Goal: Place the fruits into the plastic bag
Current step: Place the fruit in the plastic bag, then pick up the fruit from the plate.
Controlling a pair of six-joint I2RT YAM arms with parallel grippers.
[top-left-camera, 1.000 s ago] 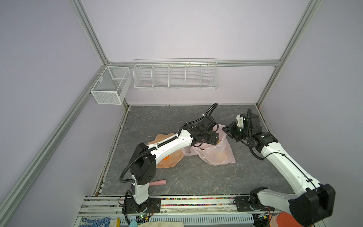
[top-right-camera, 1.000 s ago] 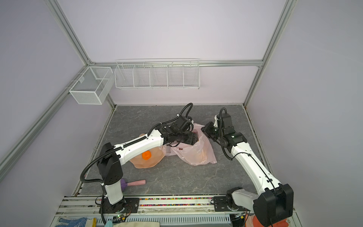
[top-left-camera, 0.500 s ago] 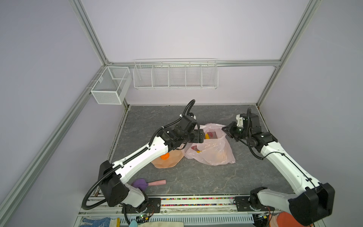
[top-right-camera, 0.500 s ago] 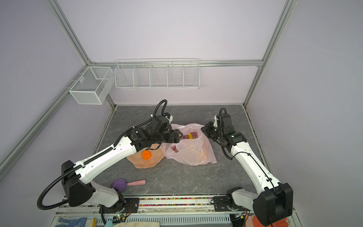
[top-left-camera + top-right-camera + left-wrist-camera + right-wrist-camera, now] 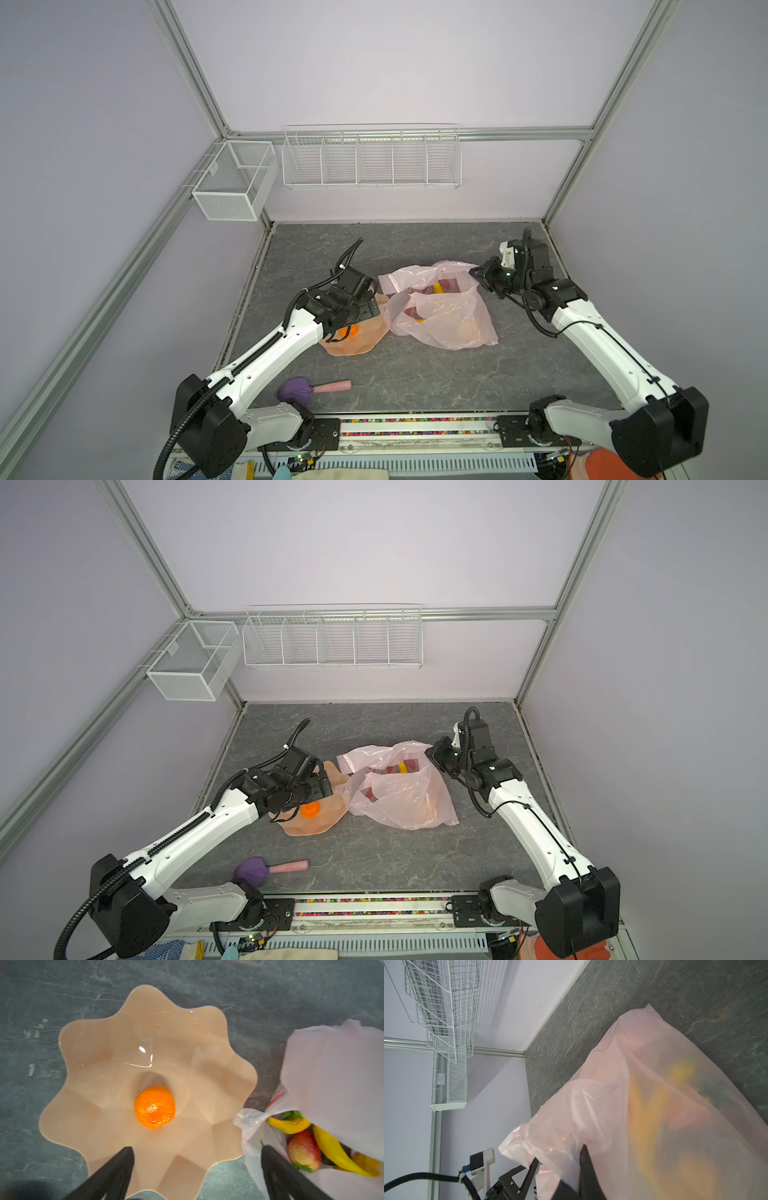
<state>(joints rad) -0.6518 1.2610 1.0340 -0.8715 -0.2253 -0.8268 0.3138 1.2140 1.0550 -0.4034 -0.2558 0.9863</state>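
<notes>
A round orange lies alone in the peach wavy-edged dish. My left gripper hovers over the dish's near edge, open and holding nothing; in both top views the left gripper sits above the dish. Beside the dish lies the pink plastic bag. A yellow banana and a red-yellow apple-like fruit show inside its mouth. My right gripper is shut on the bag's rim and holds the mouth up.
A purple-headed brush with a pink handle lies near the front rail. A long wire rack and a mesh box hang on the back and left walls, well above the grey floor.
My left gripper has drawn back out of the bag's mouth to above the dish, and its jaws have spread wider. The right arm has stayed put with the bag.
</notes>
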